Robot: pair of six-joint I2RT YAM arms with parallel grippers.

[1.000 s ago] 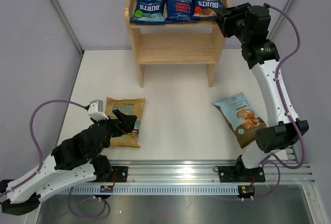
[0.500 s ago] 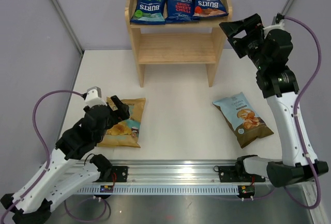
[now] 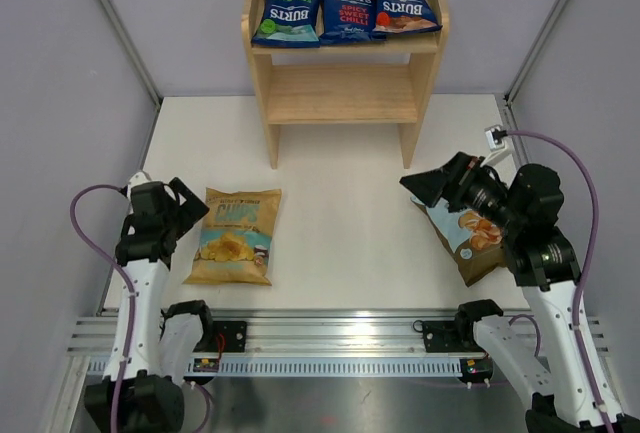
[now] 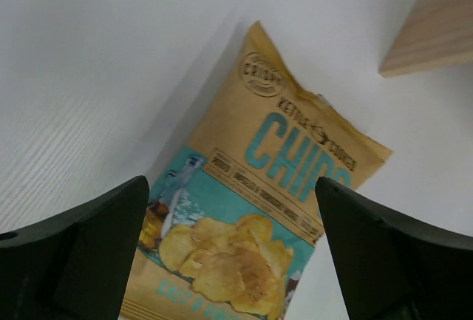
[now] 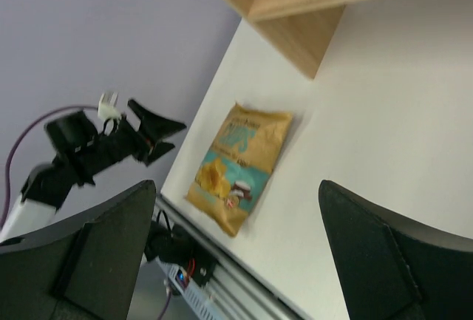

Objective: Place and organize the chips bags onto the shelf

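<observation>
Open and empty like the right gripper point(image 3: 422, 185), the left gripper point(image 3: 193, 201) needed to pinch the tan CHIPS bag point(image 3: 232, 236) by its nearest, seemingly flat edge.

White-shelled left arm point(image 3: 135, 303) and right arm point(image 3: 560, 343), black at joints and bases, each carry a looping purple cable point(image 3: 85, 243); black wedge fingers tip the left tool point(image 3: 197, 205) and right tool point(image 3: 425, 188).
</observation>
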